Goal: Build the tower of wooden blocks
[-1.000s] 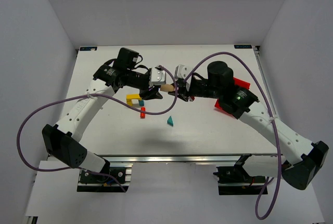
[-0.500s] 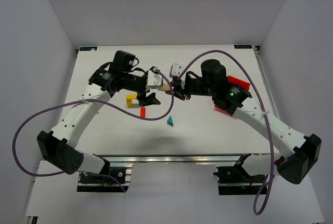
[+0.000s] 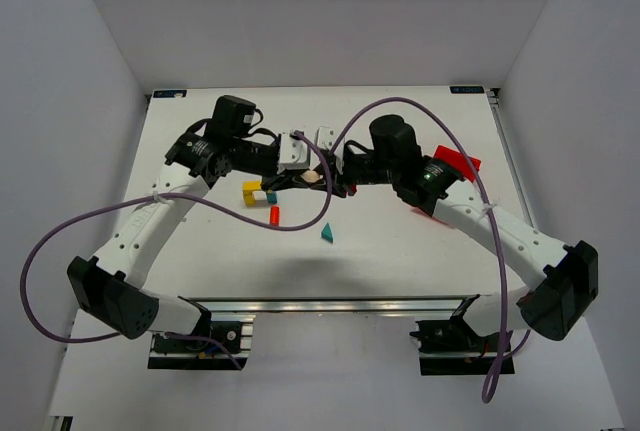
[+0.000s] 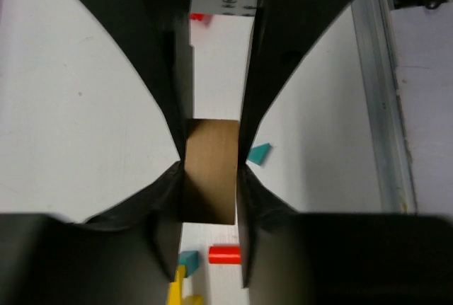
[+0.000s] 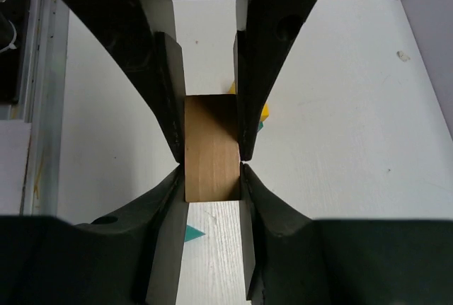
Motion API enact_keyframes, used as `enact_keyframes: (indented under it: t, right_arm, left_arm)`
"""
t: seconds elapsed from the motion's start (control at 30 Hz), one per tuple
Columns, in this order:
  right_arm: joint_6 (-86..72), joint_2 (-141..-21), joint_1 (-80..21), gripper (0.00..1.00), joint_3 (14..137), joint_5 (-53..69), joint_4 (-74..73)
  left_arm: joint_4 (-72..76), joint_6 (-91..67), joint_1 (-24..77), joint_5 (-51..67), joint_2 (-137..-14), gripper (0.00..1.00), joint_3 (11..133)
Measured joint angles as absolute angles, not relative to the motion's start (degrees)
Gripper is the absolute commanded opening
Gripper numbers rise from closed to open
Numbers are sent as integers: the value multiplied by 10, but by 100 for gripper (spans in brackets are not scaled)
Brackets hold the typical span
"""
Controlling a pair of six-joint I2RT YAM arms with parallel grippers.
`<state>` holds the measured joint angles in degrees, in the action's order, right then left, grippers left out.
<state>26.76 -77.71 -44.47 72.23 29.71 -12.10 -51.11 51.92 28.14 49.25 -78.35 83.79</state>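
Observation:
A plain tan cube [image 3: 316, 178] hangs above the table [image 3: 400, 241] between my two grippers. My left gripper [image 3: 304, 177] closes on it from the left and my right gripper [image 3: 331, 179] from the right. In the left wrist view the tan cube [image 4: 209, 170] fills the gap of the left gripper [image 4: 209, 177]. In the right wrist view the cube [image 5: 211, 148] sits between the fingers of the right gripper [image 5: 212, 170]. On the table lie a yellow arch [image 3: 256, 191], a teal cube [image 3: 269, 196], a red cylinder [image 3: 274, 214] and a teal triangle [image 3: 326, 234].
A red plastic bin [image 3: 458, 163] sits at the right, partly under the right arm. Purple cables loop over both arms. The loose blocks lie just below and left of the grippers; the red cylinder [image 4: 224, 254] and the teal triangle [image 4: 258, 153] show under the left gripper.
Half a second ago the left gripper stood apart and lower while the right held the tan cube. Both have moved together, and the left fingers now close round the cube.

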Motion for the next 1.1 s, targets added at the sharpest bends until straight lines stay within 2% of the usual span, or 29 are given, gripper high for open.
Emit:
enact_keyframes:
  t: [0.03, 0.07, 0.1, 0.17, 0.4, 0.67, 0.83, 1.1]
  right_arm:
    - [270, -778, -445, 20, 722, 301, -124]
    - [271, -778, -445, 21, 722, 304, -123]
    - [271, -778, -445, 21, 722, 305, -124]
    - [271, -777, -444, 33, 719, 306, -119]
    - [254, -721, -442, 57, 636, 304, -43]
    - [244, -663, -434, 58, 571, 307, 30]
    - [240, -657, -429, 42, 561, 317, 65]
    - [236, -672, -424, 44, 564, 335, 75]
  left_arm:
    - [-510, 521, 279, 492, -786, 19, 840]
    - [-513, 525, 279, 495, -788, 0, 841]
    - [-512, 525, 279, 495, -788, 0, 841]
    - [-511, 524, 279, 495, -788, 0, 841]
    - [-501, 513, 280, 502, -789, 0, 839]
    - [-465, 487, 276, 526, -782, 0, 819]
    - [-459, 483, 274, 536, -778, 0, 818]
    - [-453, 483, 274, 555, -757, 0, 808]
